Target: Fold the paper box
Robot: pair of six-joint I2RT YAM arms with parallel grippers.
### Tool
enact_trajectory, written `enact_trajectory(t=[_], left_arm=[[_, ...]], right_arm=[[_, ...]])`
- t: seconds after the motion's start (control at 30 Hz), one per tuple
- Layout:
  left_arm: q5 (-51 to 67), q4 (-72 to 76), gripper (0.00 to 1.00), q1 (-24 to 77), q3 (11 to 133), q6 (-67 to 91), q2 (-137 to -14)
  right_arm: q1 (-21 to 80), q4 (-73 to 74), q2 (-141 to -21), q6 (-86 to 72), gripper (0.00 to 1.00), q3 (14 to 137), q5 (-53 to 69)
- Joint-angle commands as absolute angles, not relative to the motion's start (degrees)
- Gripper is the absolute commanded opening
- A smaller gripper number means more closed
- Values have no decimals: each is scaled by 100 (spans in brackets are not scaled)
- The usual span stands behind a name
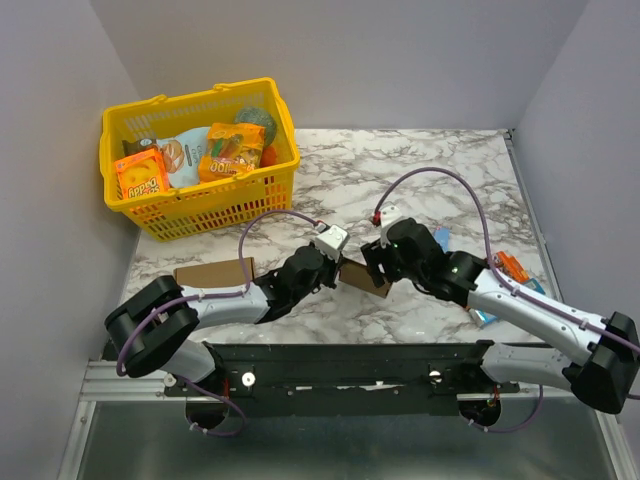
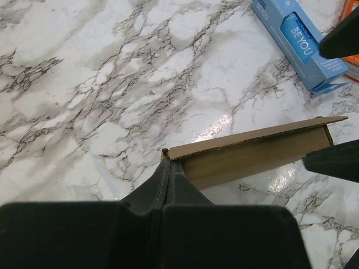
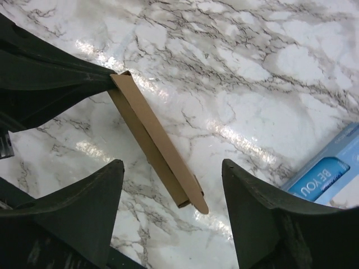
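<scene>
at the middle of the marble table (image 1: pixel 430 170), just ahead of the two arm bases, the paper box (image 3: pixel 157 140) sits as an opened brown sleeve between the two grippers. the left gripper (image 2: pixel 168 168) is clamped tight on one end of it, jaws pressed together on the cardboard edge. the right gripper (image 3: pixel 171 165) gapes wide, one finger on each side of the box's free end, gripping nothing. the box stands tilted on a long edge, its walls standing apart. whether it touches the marble cannot be told. the step in hand looks like opening the sleeve into shape, and it is all but done. the next move likely calls for the right gripper to take one wall of the free end alone while the left holds firm. pinching both layers would only flatten it.
</scene>
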State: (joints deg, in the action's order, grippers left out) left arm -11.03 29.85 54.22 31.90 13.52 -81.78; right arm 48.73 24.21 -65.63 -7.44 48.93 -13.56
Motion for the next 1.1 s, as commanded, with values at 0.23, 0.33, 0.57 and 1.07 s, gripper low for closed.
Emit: enact_trajectory(t=[0.23,0.33,0.57,1.07], left_arm=[[-1318,1626,0,5563,3085,1309,-8525],[-1310,1643,0,5572,3067,1310,-8517],[-1310,1635,0,5581,3050,1318,-8481],[-1309,1626,0,5607,3041,1301,-8455]], right_arm=[[4843,3920,-6100,-1925,60,4808,-1775],[4851,3929,-6196,-1916,57,4860,-1784],[4843,3876,-6592,-1898,47,4948,-1801],[4843,3937,-6970,-1986,37,5098,-2118]])
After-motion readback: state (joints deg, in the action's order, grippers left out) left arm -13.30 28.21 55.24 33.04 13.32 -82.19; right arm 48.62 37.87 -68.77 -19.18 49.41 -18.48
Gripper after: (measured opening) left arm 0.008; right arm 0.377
